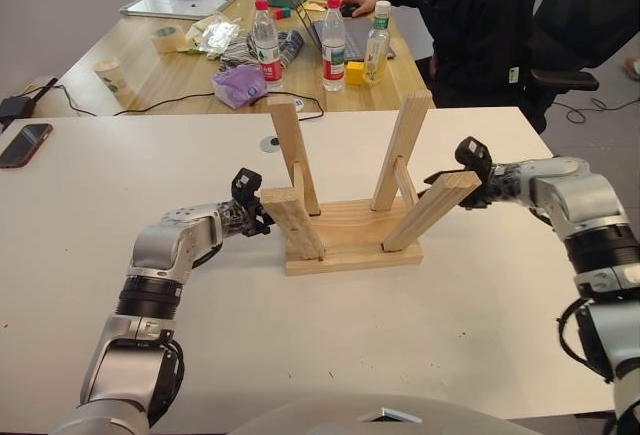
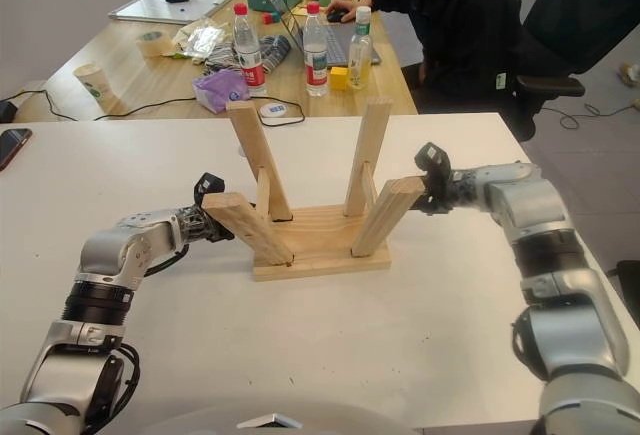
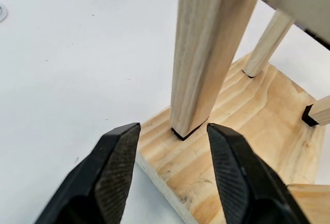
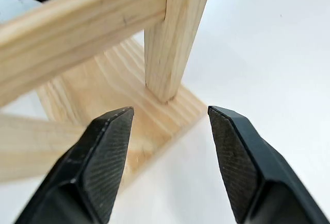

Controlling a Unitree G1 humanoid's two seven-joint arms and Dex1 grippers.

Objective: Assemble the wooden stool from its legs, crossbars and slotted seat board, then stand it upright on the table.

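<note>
The wooden stool lies upside down on the white table, its seat board (image 1: 345,245) flat and several legs splayed upward. My left gripper (image 1: 250,202) is open beside the top end of the front left leg (image 1: 296,223); in the left wrist view its fingers (image 3: 116,172) frame the back left leg's foot (image 3: 198,74) in its slot. My right gripper (image 1: 466,171) is open at the top end of the front right leg (image 1: 430,210). From the right wrist view, a leg (image 4: 172,38) and a crossbar (image 4: 82,26) stand past the open fingers (image 4: 105,157).
Behind the white table stands a wooden table (image 1: 150,75) with water bottles (image 1: 333,45), a laptop, a purple bag (image 1: 240,85) and a seated person. A phone (image 1: 24,143) lies at the white table's left edge. Bare table surface lies in front of the stool.
</note>
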